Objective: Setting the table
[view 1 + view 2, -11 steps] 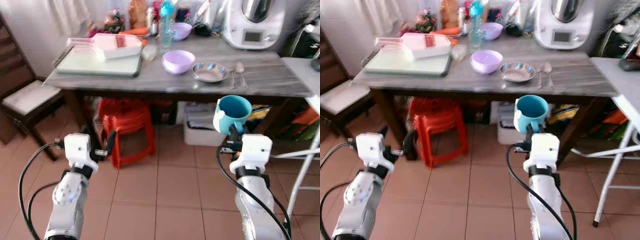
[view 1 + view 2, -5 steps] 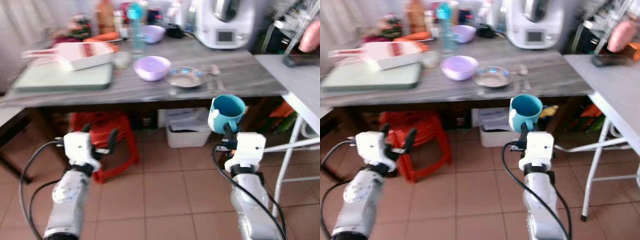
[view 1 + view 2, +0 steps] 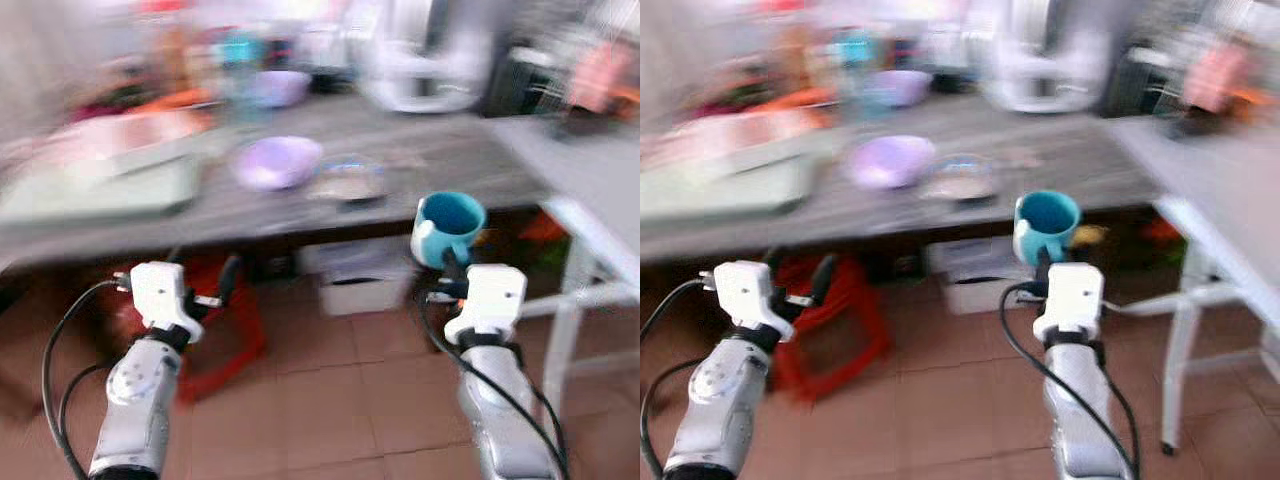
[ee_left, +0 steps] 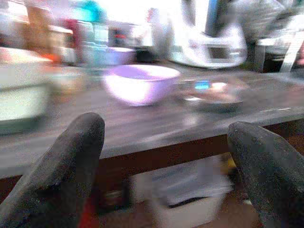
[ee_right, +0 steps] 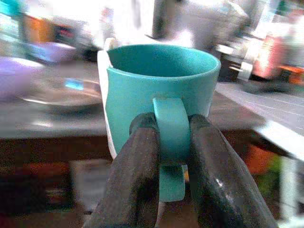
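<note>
One teal mug (image 5: 159, 97), its inside empty as far as can be seen, stands upright in the air in front of the grey surface (image 3: 450, 165), higher than its top, with the right hand (image 5: 172, 137) clamped on its handle, one black finger on each side. The left hand (image 4: 166, 156) hangs lower on the other side, its two fingers (image 4: 71, 161) spread wide with nothing between them, pointing toward the surface's front edge. The head views are blurred, but two bowls can be counted on the surface: a lilac bowl (image 3: 276, 162) near the front, with no contents that can be made out, and a second purple bowl (image 3: 274, 86) farther back among blurred bottles and jars. Just beside the lilac bowl lies one shallow metal dish (image 4: 211, 95), which looks empty. To the robot's left sits one pale green tray (image 3: 95, 190) carrying a pink-and-white item (image 3: 150, 130) too smeared to name. One white kitchen appliance (image 3: 420, 70) stands at the back of the surface. Beneath the surface, a red plastic stool (image 3: 225, 325) and a white storage box (image 3: 365, 285) rest on the brown tiled floor (image 3: 330, 420); what the box holds cannot be told. A second, lighter surface (image 3: 1200, 165) on white metal legs stands to the robot's right.
</note>
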